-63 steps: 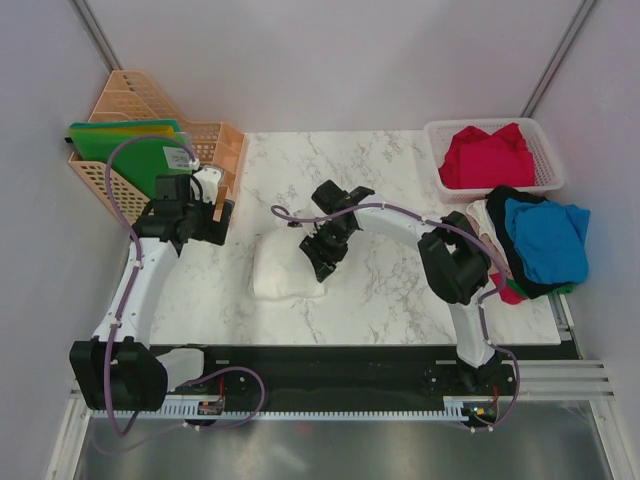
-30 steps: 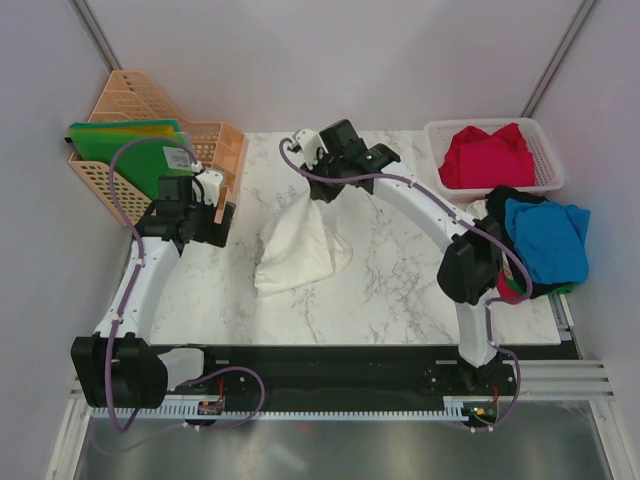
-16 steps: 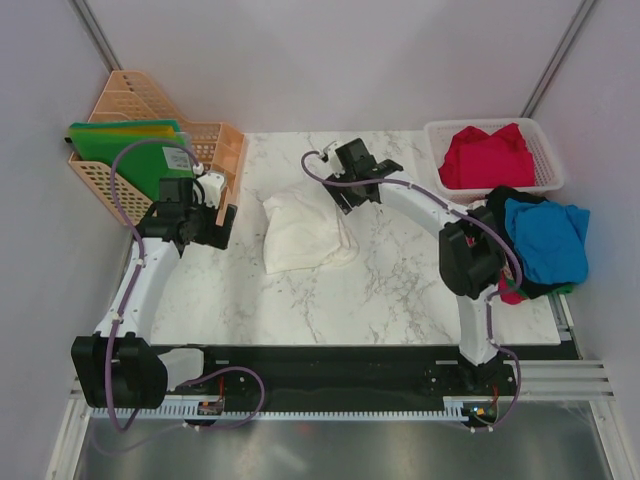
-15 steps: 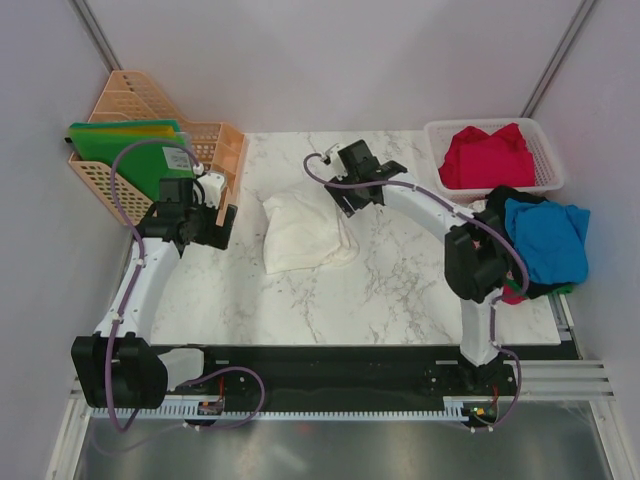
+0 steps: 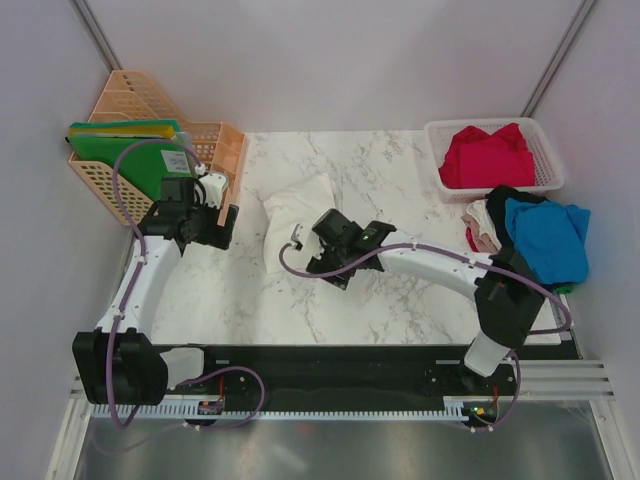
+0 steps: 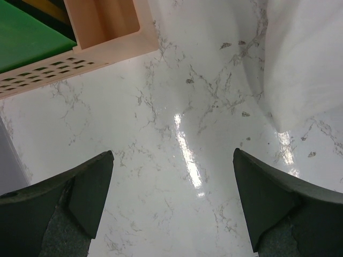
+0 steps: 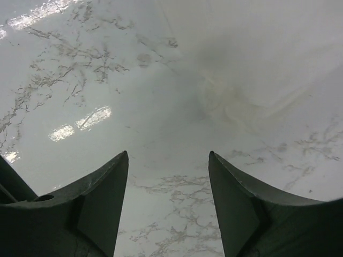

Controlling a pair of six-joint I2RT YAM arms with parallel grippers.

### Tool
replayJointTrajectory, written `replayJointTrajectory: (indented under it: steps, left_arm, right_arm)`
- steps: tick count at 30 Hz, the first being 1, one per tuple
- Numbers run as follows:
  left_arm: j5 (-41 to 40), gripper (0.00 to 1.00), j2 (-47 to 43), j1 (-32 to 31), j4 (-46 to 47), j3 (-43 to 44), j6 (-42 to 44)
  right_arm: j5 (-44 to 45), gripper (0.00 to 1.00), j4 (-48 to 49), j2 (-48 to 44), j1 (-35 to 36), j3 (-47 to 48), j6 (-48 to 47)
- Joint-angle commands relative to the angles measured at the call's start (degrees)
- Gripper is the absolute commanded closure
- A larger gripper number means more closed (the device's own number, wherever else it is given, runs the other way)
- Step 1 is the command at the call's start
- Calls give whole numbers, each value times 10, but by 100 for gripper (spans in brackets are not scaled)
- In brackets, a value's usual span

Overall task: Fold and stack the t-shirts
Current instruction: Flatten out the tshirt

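Shirt [image 5: 293,212] — white, corner hidden behind right gripper [image 5: 325,262], jaws apart.

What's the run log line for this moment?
white t-shirt: mostly flat on table | right arm: jaws open, empty, beside it | left arm: jaws open, empty | red t-shirt: in basket

The worktop [image 5: 400,300] is white marble with grey veins. There's a white t-shirt [image 5: 298,212], a red t-shirt [image 5: 488,155], a white mesh basket [image 5: 548,155], a bright blue t-shirt [image 5: 548,240], a black t-shirt [image 5: 503,195], green folders [image 5: 125,160] and a peach rack [image 5: 222,140].
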Motion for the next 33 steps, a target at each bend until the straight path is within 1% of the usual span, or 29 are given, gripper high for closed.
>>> replayJointTrajectory:
  steps: [1, 3, 6, 10, 13, 18, 23, 24, 25, 26, 27, 28, 32, 33]
  left_arm:
    - [8, 0, -1, 3, 8, 6, 14]
    - [6, 0, -4, 3, 8, 4, 16]
    - [5, 0, -7, 3, 8, 1, 16]
    - [3, 0, -12, 3, 8, -4, 18]
    - [3, 0, -11, 3, 8, -4, 17]
    - [2, 0, -5, 3, 8, 0, 18]
    - [4, 0, -5, 3, 8, -1, 18]
    - [5, 0, -4, 3, 8, -1, 19]
    - [5, 0, -1, 3, 8, -1, 18]
    - [6, 0, 0, 3, 8, 0, 19]
    - [6, 0, 1, 3, 8, 2, 18]
    - [5, 0, 2, 3, 8, 2, 19]
    - [5, 0, -1, 3, 8, 1, 19]
    - [5, 0, 0, 3, 8, -1, 19]
  right_arm:
    - [24, 31, 30, 41, 27, 12, -4]
    - [31, 34, 43, 81, 31, 31, -3]
    - [38, 35, 48, 127, 32, 79, -6]
    - [45, 35, 48, 172, 33, 145, -11]
    - [52, 36, 49, 201, 33, 177, -13]
    - [63, 37, 49, 244, 32, 199, -18]
    - [57, 39, 60, 248, 32, 177, -14]
    - [55, 41, 63, 245, 32, 174, -14]
    - [61, 46, 65, 246, 32, 168, -13]
    - [64, 63, 70, 246, 32, 166, -13]
    - [67, 87, 72, 249, 32, 164, -13]
    - [73, 100, 75, 249, 31, 161, -13]
    - [86, 100, 81, 219, 31, 153, -14]
    - [84, 100, 80, 187, 31, 152, -13]
